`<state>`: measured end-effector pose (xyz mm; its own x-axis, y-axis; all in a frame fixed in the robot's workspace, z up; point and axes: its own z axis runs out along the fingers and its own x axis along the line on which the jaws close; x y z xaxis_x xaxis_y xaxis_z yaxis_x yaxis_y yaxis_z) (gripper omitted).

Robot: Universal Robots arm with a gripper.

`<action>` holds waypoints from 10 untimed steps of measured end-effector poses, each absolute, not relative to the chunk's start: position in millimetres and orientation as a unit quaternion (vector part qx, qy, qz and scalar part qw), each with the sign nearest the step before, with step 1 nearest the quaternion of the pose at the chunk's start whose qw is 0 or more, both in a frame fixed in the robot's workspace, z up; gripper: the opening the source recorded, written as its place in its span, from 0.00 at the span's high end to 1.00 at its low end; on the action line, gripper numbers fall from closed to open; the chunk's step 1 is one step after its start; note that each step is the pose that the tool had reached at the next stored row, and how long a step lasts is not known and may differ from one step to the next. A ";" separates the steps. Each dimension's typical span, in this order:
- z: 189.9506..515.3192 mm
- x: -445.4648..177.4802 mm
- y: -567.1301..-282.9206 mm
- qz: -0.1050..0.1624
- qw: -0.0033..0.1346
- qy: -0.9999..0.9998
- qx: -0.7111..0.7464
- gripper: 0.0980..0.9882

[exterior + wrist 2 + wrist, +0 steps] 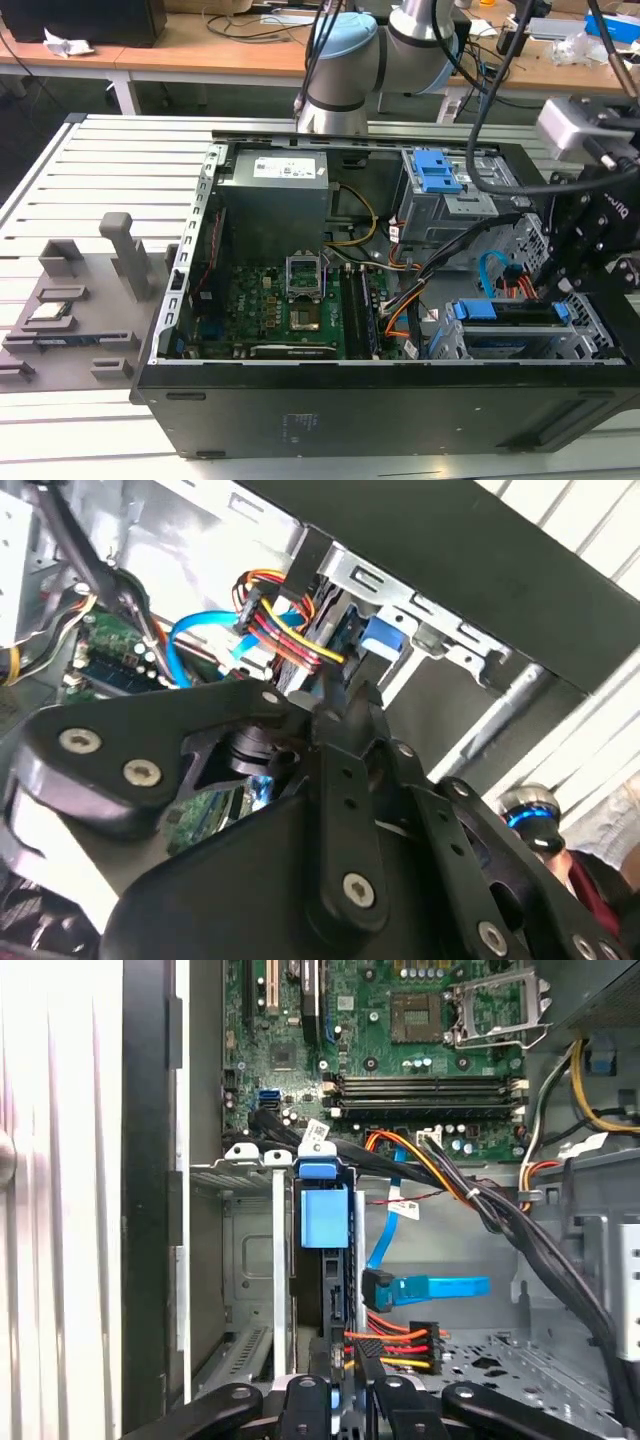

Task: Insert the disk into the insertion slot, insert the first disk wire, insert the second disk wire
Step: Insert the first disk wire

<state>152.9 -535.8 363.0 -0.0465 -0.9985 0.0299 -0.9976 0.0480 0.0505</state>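
The disk (505,313), in its blue carrier, sits inside the insertion slot (592,332), a silver perforated cage at the exterior view's lower right of the open computer case. In the first wrist view the disk (324,1216) stands on edge in the slot (250,1260). My gripper (347,1375) is shut on the black plug of the red, orange and yellow disk wire (392,1346), right against the disk's end. In the second wrist view the fingertips (338,695) meet at that bundle (290,635). A blue disk wire (430,1287) with a black plug hangs loose beside the disk.
The motherboard (290,300) lies at the case's middle, and a grey cage with blue latches (440,185) stands at the back. A thick black cable bundle (520,1230) crosses close to the slot. A grey fixture tray (80,310) rests on the table outside the case.
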 end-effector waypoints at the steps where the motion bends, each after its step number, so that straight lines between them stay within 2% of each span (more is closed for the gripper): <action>1: 369.2 152.9 -535.0 -0.008 0.028 -0.723 0.690 0.93; 2: 378.3 152.9 -534.2 -0.008 0.028 -0.723 0.690 0.99; 5: 389.7 152.9 -534.0 -0.008 0.028 -0.723 0.690 0.99; 10: 390.5 152.9 -534.0 -0.008 0.028 -0.723 0.690 0.99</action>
